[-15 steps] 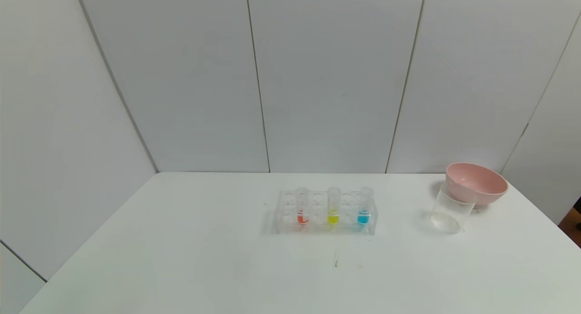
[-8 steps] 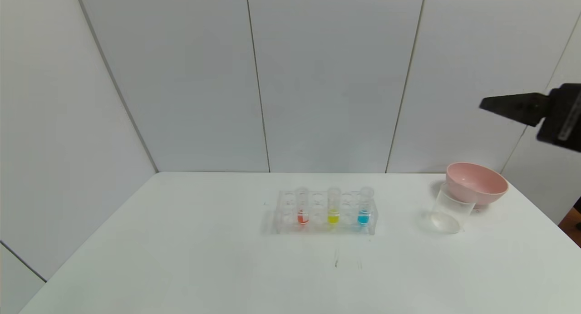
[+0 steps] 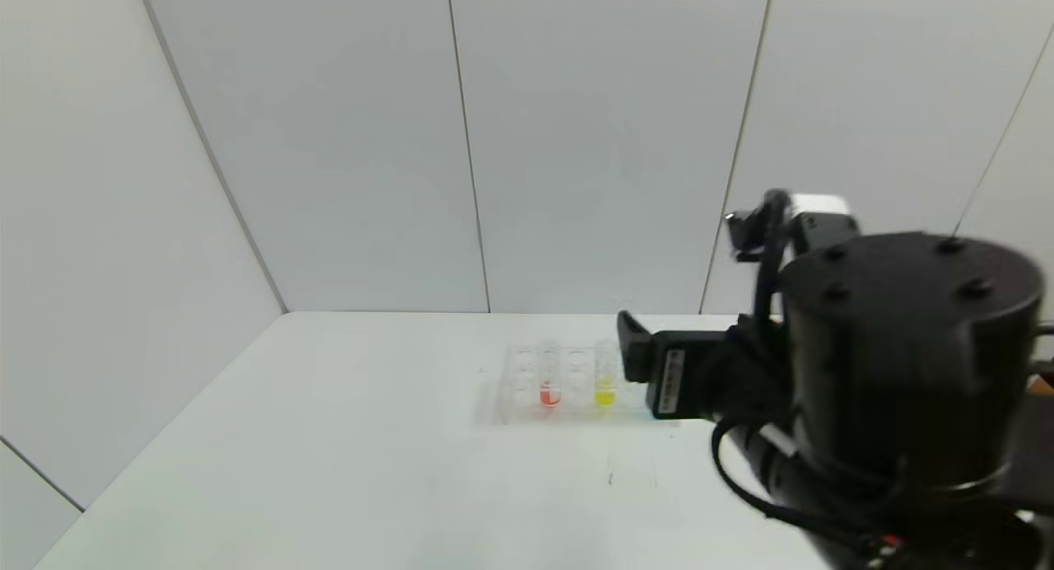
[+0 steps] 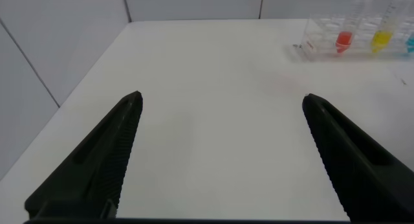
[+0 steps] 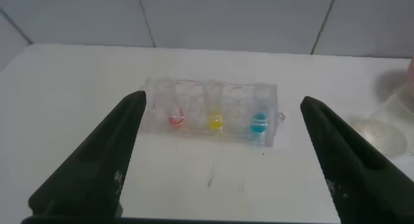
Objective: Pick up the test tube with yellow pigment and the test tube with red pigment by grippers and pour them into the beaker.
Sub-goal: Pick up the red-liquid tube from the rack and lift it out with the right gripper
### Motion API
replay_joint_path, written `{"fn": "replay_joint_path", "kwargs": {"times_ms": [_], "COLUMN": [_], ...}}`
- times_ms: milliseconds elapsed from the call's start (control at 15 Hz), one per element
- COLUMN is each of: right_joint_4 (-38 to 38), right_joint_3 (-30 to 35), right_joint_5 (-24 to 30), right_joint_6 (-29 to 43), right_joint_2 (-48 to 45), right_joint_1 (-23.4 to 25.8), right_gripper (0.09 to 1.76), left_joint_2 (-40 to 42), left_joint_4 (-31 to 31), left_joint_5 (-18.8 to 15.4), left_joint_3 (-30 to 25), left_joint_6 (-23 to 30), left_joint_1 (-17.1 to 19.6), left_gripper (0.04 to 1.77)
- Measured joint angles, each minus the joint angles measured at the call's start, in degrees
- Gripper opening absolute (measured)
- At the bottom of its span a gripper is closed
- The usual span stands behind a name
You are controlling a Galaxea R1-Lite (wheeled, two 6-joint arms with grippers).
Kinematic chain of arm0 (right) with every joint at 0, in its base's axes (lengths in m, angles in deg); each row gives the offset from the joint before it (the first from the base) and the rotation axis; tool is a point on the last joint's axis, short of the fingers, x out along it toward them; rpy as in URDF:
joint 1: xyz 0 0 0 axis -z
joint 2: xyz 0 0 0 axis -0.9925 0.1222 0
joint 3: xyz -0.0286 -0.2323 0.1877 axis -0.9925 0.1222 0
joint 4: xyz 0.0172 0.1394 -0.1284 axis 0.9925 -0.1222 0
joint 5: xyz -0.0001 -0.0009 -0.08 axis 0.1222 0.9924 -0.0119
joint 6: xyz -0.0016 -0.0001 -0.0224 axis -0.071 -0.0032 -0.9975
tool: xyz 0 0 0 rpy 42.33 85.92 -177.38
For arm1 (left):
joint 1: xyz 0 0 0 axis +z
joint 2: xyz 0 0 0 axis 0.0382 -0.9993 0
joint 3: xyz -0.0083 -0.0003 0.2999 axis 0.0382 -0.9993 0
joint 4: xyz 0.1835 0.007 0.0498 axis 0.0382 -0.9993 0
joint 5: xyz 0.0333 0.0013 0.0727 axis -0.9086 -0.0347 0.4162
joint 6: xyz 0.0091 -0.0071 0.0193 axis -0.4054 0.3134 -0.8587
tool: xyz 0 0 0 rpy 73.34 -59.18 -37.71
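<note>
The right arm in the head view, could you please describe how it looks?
The right arm is bulky matte black with a round bolted joint housing, loose black cables, a white block on top and a white label. Its right gripper has two flat black tapered fingers.

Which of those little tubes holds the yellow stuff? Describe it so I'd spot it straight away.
Find the clear plastic rack in the middle of the white table. Three upright tubes with coloured liquid stand in it in a row. The yellow tube is the middle one, between the red tube and the blue tube.
</note>
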Motion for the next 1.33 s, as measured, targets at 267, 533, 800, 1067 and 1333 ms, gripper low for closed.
{"fn": "replay_joint_path", "kwargs": {"times_ms": [267,533,800,1067,1333], "right_joint_4": [13.7,26.3,29.2,29.3,28.3], "right_joint_3": [0.2,0.0,-0.8,-5.5,-12.2], "right_joint_5": [0.0,-0.1,-0.6,-0.4,1.3], "right_joint_6": [-6.7,-7.3,-7.4,-7.4,-7.5], "right_joint_2": [10.7,19.9,26.9,32.6,36.3], "right_joint_1": [-3.1,-3.5,-2.3,1.9,4.5], "right_gripper": [1.71,1.71,1.71,1.71,1.71], "left_joint_2": [0.0,0.0,0.0,0.0,0.0], "left_joint_4": [0.0,0.0,0.0,0.0,0.0], "left_joint_5": [0.0,0.0,0.0,0.0,0.0], "left_joint_3": [0.0,0.0,0.0,0.0,0.0], "left_joint_6": [0.0,0.0,0.0,0.0,0.0], "left_joint_1": [0.0,0.0,0.0,0.0,0.0], "left_gripper": [1.76,1.76,1.76,1.76,1.76]}}
